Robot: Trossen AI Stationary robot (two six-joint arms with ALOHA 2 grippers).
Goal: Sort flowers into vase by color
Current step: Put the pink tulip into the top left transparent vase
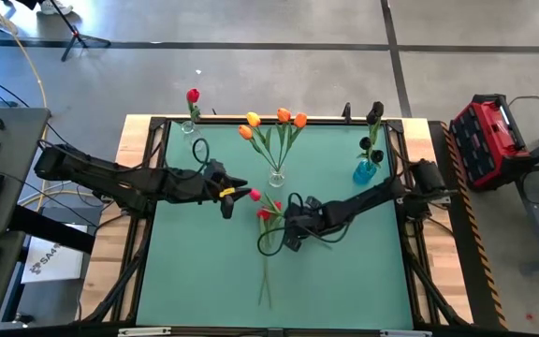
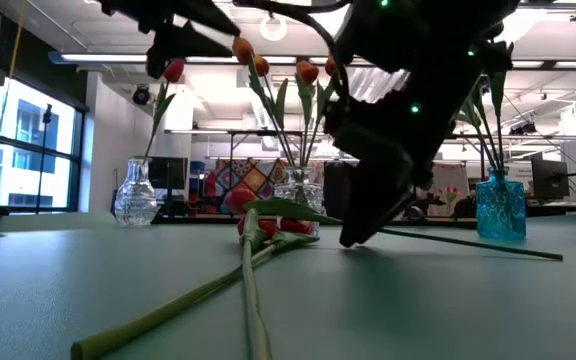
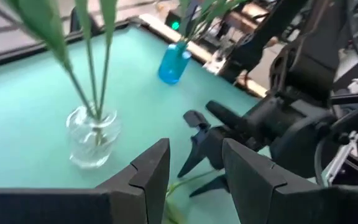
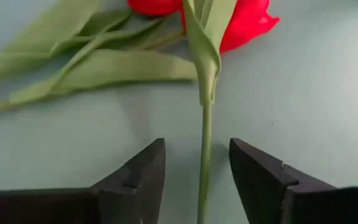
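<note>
Right gripper (image 4: 194,180) low over the green desk (image 1: 344,271) near its middle, fingers parted, a tulip stem (image 4: 204,155) lying between them untouched on either side. Left gripper (image 3: 194,171) raised just left of centre, fingers apart with nothing between, pointing toward the right arm's wrist. Largest to smallest after that: two red tulips (image 1: 268,213) lying flat mid-desk, heads close together, long stems trailing toward the near edge; clear glass vase (image 1: 277,178) behind them with orange and yellow tulips (image 1: 284,117) standing in it; blue vase (image 1: 365,171) at the far right holding dark tulips (image 1: 374,112); small clear vase (image 1: 191,125) on the far left rim with one red tulip (image 1: 193,95). Another red head (image 1: 254,195) visible just right of the left gripper; held or not, cannot tell.
</note>
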